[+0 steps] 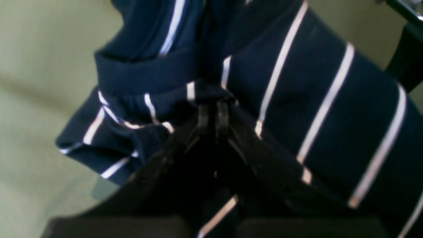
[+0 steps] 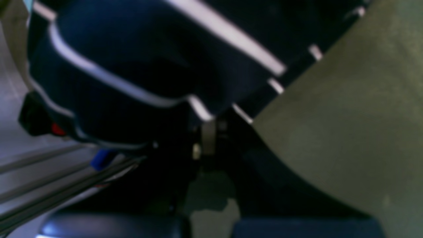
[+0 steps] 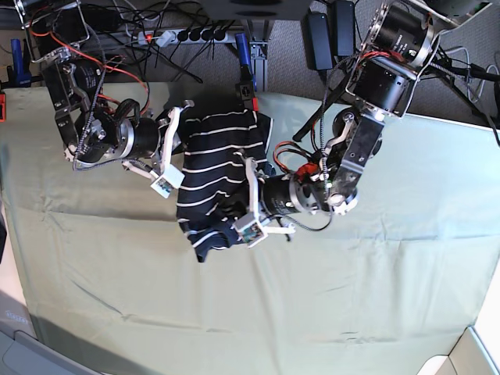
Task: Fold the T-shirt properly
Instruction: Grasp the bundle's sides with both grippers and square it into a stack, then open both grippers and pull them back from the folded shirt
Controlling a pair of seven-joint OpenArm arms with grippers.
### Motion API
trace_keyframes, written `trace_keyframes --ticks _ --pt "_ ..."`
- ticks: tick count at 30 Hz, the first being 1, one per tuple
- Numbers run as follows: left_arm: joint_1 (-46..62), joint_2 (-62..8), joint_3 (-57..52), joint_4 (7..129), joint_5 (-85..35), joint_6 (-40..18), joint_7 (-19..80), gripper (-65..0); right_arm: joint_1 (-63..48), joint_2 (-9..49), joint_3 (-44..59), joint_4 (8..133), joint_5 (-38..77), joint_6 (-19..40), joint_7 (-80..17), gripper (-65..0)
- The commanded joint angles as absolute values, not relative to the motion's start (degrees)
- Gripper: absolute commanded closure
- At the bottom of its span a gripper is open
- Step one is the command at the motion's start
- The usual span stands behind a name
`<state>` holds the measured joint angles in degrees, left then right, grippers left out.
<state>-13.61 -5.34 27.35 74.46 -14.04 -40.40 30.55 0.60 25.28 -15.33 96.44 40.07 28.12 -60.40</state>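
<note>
Base view, pale green tablecloth [image 3: 351, 297], cable clutter [image 3: 156, 35] behind, both jaws pinching T-shirt [image 3: 219, 168]

Both arms are black metal cylinders strung with red and black cables, each ending in white brackets behind the left claw [image 3: 244, 205] and the right claw [image 3: 187, 125], whose fingers are black.
</note>
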Motion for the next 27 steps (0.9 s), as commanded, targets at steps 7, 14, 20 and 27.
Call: trace_keyframes --ticks 7,14,20,27 --pt "-17.28 -4.62 30.13 75.26 -14.24 -37.82 28.95 -1.5 0.47 22.85 -15.31 98.15 42.35 32.12 -60.42 0.0" --pt "-19.22 -4.67 26.68 76.6 -15.16 -37.23 32.67 -1.5 0.45 22.85 -10.63 98.15 41.36 32.12 -60.36 0.0" --pt "-19.2 -5.93 21.28 79.02 -17.61 -37.26 34.11 -1.5 0.45 23.33 -3.27 98.15 41.36 32.14 -60.49 0.0" --pt "-19.2 -10.59 18.61 79.05 -21.85 -37.28 34.17 -1.5 0.49 23.81 5.15 98.15 43.59 32.14 -60.45 0.0"
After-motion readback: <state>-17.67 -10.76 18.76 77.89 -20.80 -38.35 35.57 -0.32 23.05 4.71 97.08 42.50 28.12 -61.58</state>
